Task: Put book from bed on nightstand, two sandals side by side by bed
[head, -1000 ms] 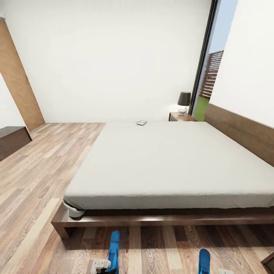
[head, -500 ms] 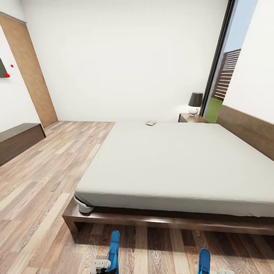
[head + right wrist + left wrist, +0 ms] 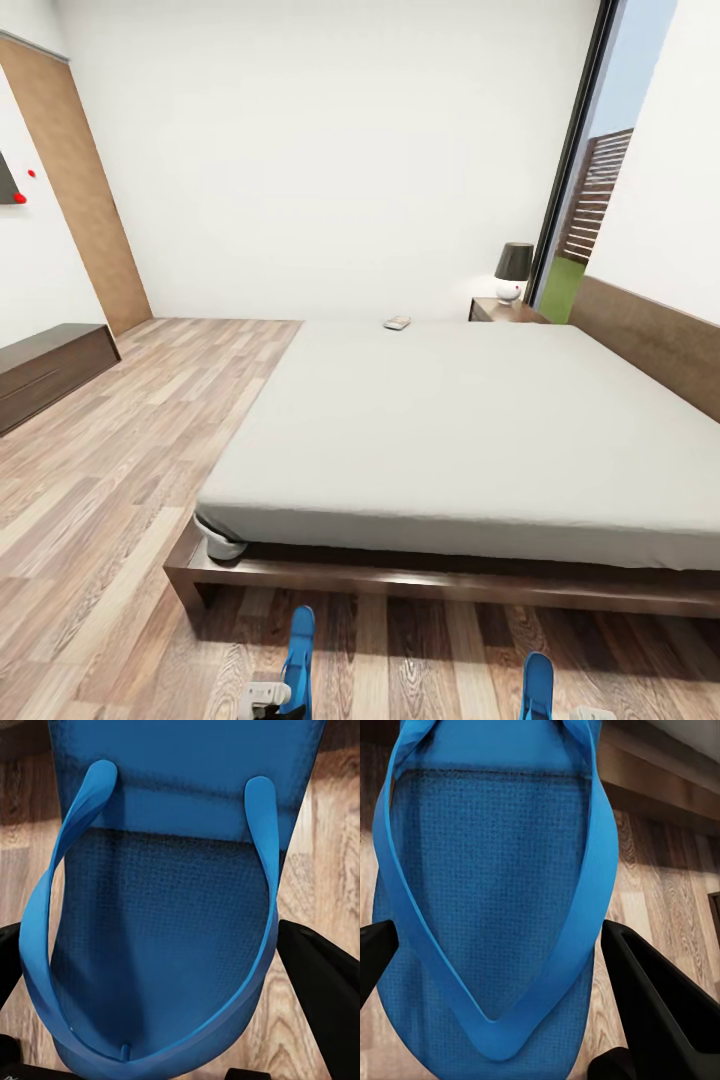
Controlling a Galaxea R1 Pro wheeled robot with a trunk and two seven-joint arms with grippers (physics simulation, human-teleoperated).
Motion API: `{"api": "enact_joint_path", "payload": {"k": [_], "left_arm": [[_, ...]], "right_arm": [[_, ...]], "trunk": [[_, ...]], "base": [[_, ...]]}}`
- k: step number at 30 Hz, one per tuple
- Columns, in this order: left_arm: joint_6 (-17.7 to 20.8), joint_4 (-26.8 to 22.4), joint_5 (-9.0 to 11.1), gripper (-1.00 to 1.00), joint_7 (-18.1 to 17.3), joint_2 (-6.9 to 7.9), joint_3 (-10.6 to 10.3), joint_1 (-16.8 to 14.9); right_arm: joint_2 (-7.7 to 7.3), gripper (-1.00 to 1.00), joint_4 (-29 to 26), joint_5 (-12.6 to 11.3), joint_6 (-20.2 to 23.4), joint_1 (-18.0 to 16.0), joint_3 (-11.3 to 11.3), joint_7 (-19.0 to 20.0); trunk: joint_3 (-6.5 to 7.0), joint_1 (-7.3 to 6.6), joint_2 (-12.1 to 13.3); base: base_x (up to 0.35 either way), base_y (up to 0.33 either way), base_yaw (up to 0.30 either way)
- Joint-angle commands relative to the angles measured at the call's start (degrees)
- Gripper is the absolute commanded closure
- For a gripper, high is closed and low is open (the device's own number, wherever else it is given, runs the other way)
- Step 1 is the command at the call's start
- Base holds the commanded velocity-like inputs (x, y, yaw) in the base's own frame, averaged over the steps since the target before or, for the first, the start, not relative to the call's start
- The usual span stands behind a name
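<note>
You are pinching one bright blue flip-flop sandal (image 3: 495,892) in your left jaws and the other (image 3: 172,907) in your right, both before the low dark-framed bed (image 3: 450,440).

White walls (image 3: 330,150), wood-plank floor (image 3: 110,470), brown door (image 3: 85,215), tall window (image 3: 590,190), dark-shaded lamp (image 3: 513,268)

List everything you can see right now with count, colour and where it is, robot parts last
bed: one, dark-brown frame, pale-grey mattress, centre.
book: one, small, greyish, on the mattress's far edge.
nightstand: one, dark brown, beyond the bed by the window.
lamp: one, dark shade, white base, on the nightstand.
long cabinet: one, dark wood, at the wall on the left.
door: one, brown, far left.
sandals: two, bright blue, near the bed's near side.
left gripper: one, black fingers, shut on a sandal.
right gripper: one, black fingers, shut on the other sandal.
</note>
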Motion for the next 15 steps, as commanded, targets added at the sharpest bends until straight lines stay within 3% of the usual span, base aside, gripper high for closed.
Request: {"api": "enact_joint_path", "payload": {"k": [1,7,8,9,10,12,13,15], "left_arm": [[-0.35,0.08,0.47,1.00,0.02,0.07,-0.47,-0.05],[-0.27,-0.18,0.44,1.00,1.27,0.56,-0.18,-0.05],[-0.27,-0.21,0.44,1.00,2.28,0.74,-0.16,-0.05],[-0.27,-0.26,0.44,1.00,3.61,0.91,-0.14,-0.05],[-0.27,-0.31,0.44,1.00,5.47,1.07,-0.12,-0.05],[-0.27,-0.39,0.44,1.00,7.31,1.16,-0.07,-0.05],[-0.27,-0.44,0.44,1.00,8.01,1.20,-0.05,-0.05],[-0.27,-0.53,0.44,1.00,8.53,1.22,-0.04,-0.05]], "right_arm": [[-0.01,1.00,0.08,-0.16,-0.24,-0.04,0.05,0.17],[-0.86,1.00,-0.07,-0.28,0.25,-0.04,-0.18,0.79],[-2.09,1.00,-0.11,-0.33,0.35,-0.04,-0.26,1.35],[-4.31,1.00,-0.14,-0.36,0.59,-0.04,-0.24,3.45],[-7.36,1.00,-0.16,-0.38,1.14,-0.04,-0.26,9.02],[-10.79,1.00,0.00,-0.56,2.35,-0.04,-0.43,21.03],[-12.79,1.00,0.08,-1.12,3.56,-0.04,-0.50,29.83],[-14.21,1.00,0.13,-2.57,5.42,-0.04,-0.54,37.31]], "trunk": [[-0.05,-0.01,-0.02],[-0.05,-0.01,-0.02],[-0.05,-0.01,-0.02],[-0.05,-0.01,-0.02],[-0.05,-0.01,-0.02],[-0.05,-0.01,-0.02],[-0.05,-0.01,-0.02],[-0.05,-0.01,-0.02]], "base": [[0.000,0.000,0.000],[0.000,0.000,0.000],[0.000,0.000,0.000],[0.000,0.000,0.000],[0.000,0.000,0.000],[0.000,0.000,0.000],[0.000,0.000,0.000],[0.000,0.000,0.000]]}}
